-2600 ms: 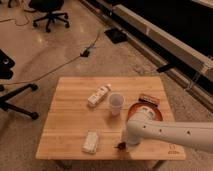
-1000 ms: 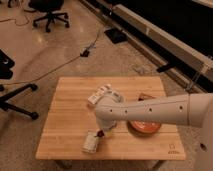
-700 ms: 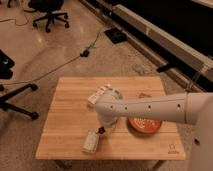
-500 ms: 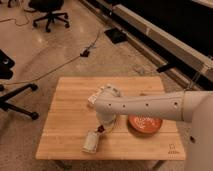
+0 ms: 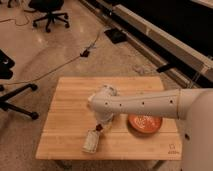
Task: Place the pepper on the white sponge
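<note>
My gripper (image 5: 100,125) hangs from the white arm that reaches in from the right, over the middle front of the wooden table (image 5: 65,107). It is shut on the pepper (image 5: 100,128), a small dark red piece that shows at its tip. The pepper is right at the far end of the white sponge (image 5: 91,141), which lies near the table's front edge. I cannot tell whether the pepper touches the sponge.
An orange-red plate (image 5: 145,123) sits right of the gripper, partly under the arm. A white bottle (image 5: 113,90) shows behind the arm's wrist. Office chairs (image 5: 47,12) and cables lie on the floor beyond the table.
The arm has swung from the table's right side to the left with the pepper and now holds its tip at the sponge. Over the last second the wrist rose slightly; the gripper tip rose a little too.
</note>
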`<act>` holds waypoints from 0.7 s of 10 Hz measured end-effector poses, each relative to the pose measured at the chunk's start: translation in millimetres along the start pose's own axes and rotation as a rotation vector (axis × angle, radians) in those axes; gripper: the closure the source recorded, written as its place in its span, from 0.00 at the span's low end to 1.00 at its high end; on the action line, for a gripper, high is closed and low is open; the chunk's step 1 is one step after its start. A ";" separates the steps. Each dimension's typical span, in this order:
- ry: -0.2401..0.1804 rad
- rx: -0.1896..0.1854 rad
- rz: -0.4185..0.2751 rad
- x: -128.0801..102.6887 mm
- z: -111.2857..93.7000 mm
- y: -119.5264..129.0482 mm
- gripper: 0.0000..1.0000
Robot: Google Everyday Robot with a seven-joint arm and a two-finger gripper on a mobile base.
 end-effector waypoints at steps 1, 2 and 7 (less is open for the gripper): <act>0.001 -0.004 -0.005 0.4 0.3 -2.0 0.84; -0.013 -0.004 -0.001 -1.9 0.4 -0.2 0.84; -0.078 -0.017 -0.041 -30.2 -14.7 10.4 0.84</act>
